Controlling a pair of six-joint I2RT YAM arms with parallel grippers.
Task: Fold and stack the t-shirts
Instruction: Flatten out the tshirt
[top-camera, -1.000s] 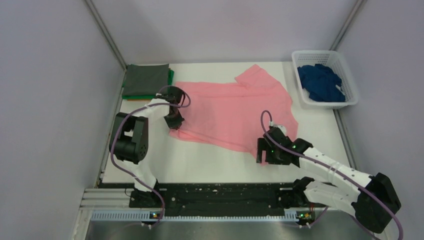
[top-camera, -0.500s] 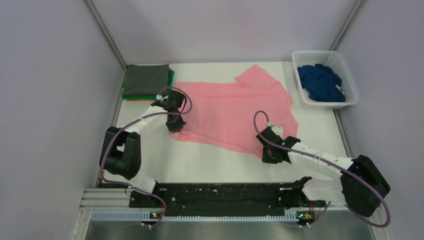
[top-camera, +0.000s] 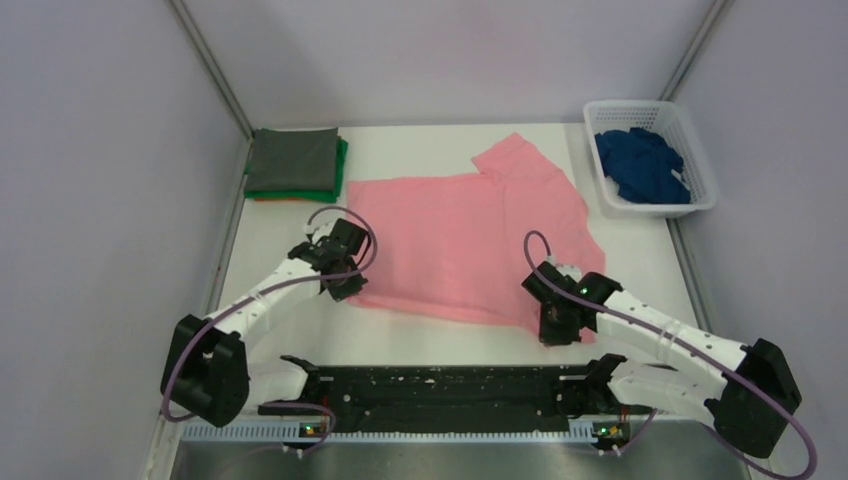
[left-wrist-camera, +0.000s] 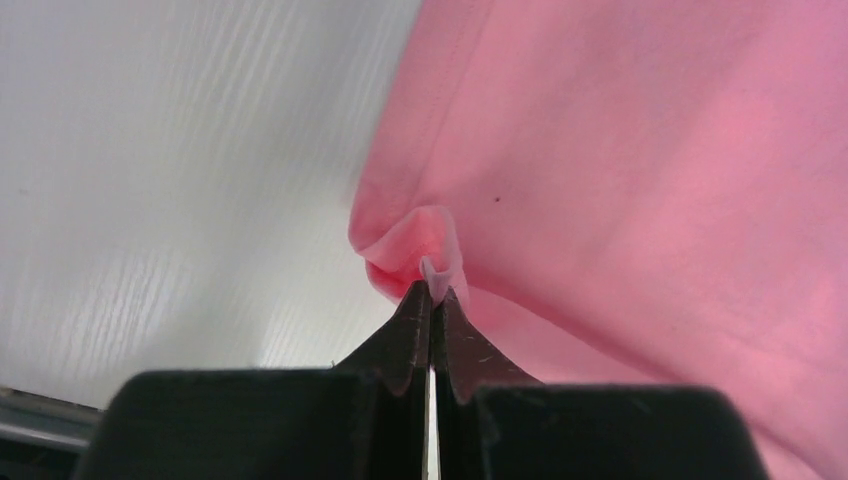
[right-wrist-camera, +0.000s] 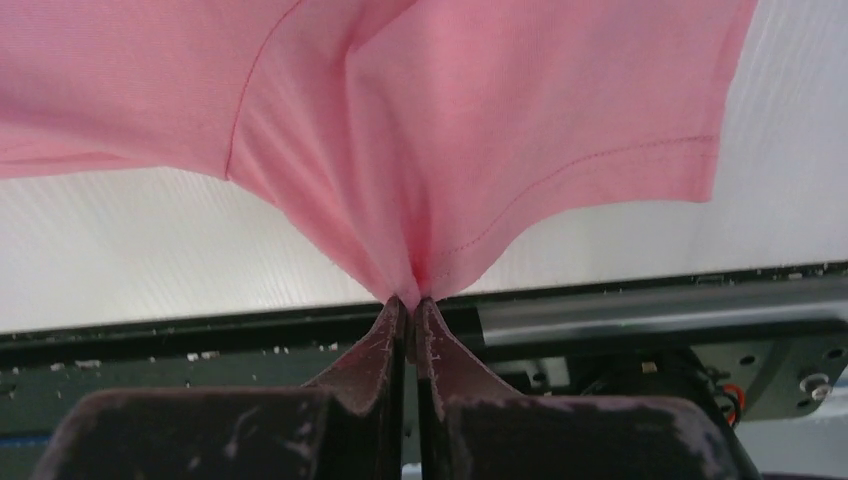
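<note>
A salmon-pink t-shirt (top-camera: 460, 240) lies spread on the white table, its near edge pulled toward the arms. My left gripper (top-camera: 345, 285) is shut on the shirt's near left corner; the pinched fold (left-wrist-camera: 430, 265) shows at its tips (left-wrist-camera: 432, 290). My right gripper (top-camera: 560, 325) is shut on the near right corner, and the pink cloth (right-wrist-camera: 480, 120) fans up from its tips (right-wrist-camera: 410, 300). A grey folded shirt (top-camera: 292, 158) tops a stack at the back left, with a green shirt (top-camera: 341, 160) and an orange edge (top-camera: 280, 199) under it. A dark blue shirt (top-camera: 642, 165) lies bunched in the basket.
A white lattice basket (top-camera: 700, 150) stands at the back right corner. Grey walls close in the table on the left, back and right. The black base rail (top-camera: 440, 385) runs along the near edge, right below my right gripper.
My right gripper closed on the shirt's near right corner. Both grippers then drew the near edge toward the arms, and the shirt slid nearer and flattened.
</note>
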